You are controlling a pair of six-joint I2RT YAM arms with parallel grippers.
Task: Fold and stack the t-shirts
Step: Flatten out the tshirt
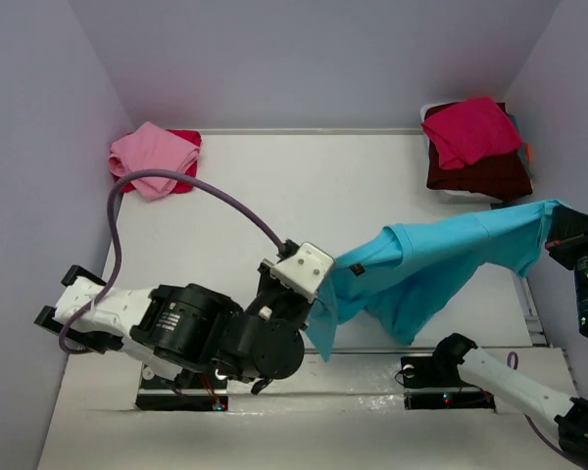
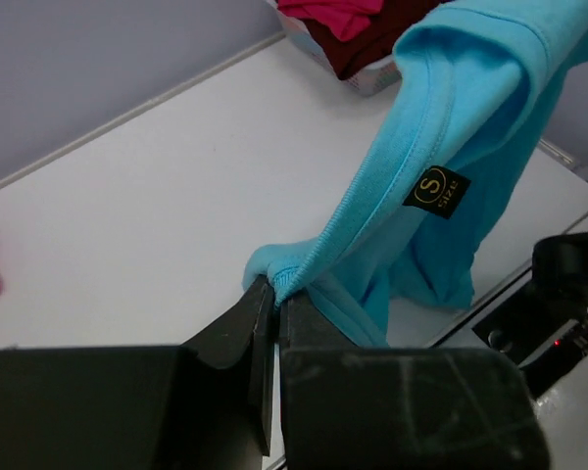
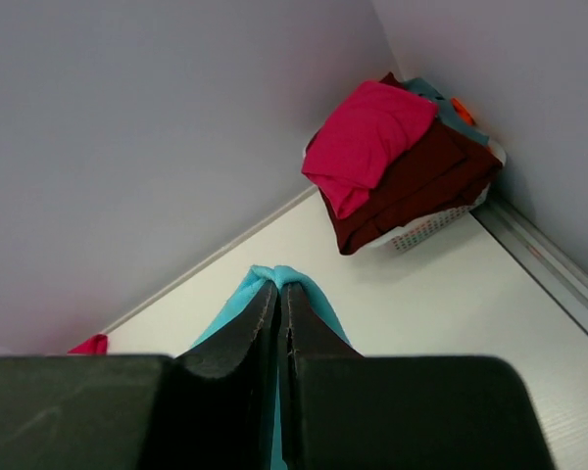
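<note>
Turquoise shirt (image 1: 441,259) hangs in the air, strung between both arms over the right half of the surface (image 1: 304,186). Its middle sags low; I cannot tell whether it touches down. Left pincer (image 2: 274,294) is pressed together on a bunched bit of edge by the ribbed neckline, with the size tag (image 2: 437,186) just beside. Right pincer (image 3: 277,292) pinches a small fold of the same shirt, high at the far right near the wall. The step looks like spreading the shirt flat before the first fold. To do it well, keep both pinches tight, since each has only a thin bite and a tug could slip it. Draw the arms apart evenly to take out the sag and twist. Then lower the hanging edge first onto the bare middle and drag lightly so the cloth lies smooth. Stay well apart from the pink shirt (image 1: 152,157) back left. Stay clear too of the crimson shirt (image 1: 470,127) on the maroon shirt (image 1: 475,174) in the basket (image 3: 426,230) back right.
</note>
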